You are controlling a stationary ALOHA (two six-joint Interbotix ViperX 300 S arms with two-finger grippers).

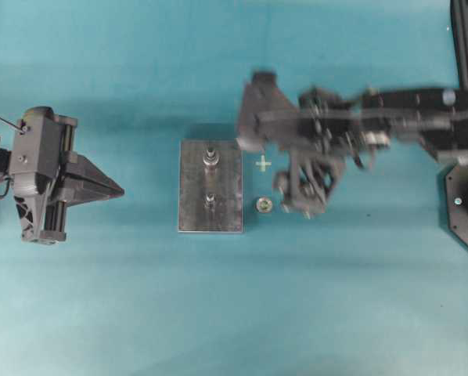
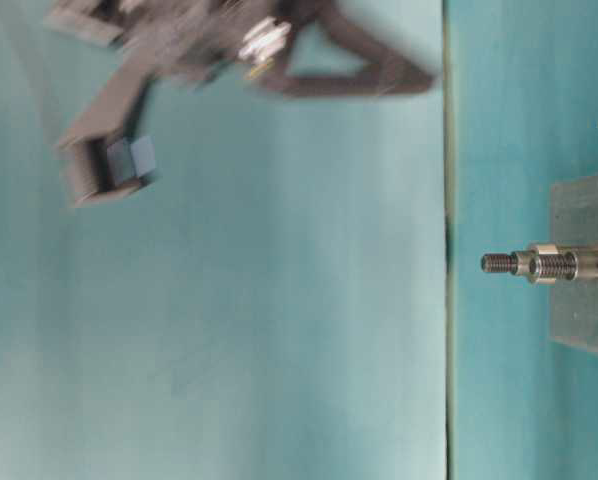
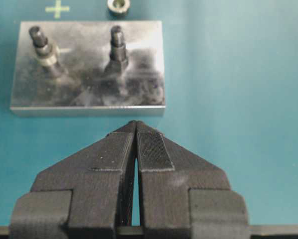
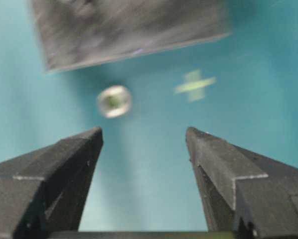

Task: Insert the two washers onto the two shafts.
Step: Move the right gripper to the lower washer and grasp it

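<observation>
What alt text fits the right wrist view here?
The open right gripper hangs empty above a teal table, with a small silvery washer lying ahead between its fingers. Beyond are a grey metal plate's edge and a pale cross mark, all motion-blurred.

Legible text, brands, numbers: none.

Item 1: plus-shaped cross mark [image 1: 263, 164], pale yellow-green, on the teal tabletop [image 1: 140, 313]. Seen from overhead it lies just ahead of the right claw [image 1: 253, 129], beside the metal block's [image 1: 210, 186] edge. In the right wrist view it sits ahead of the claw, toward its right-hand finger. In the left wrist view it lies beyond the left claw [image 3: 135, 130], past the block's far corner.
</observation>
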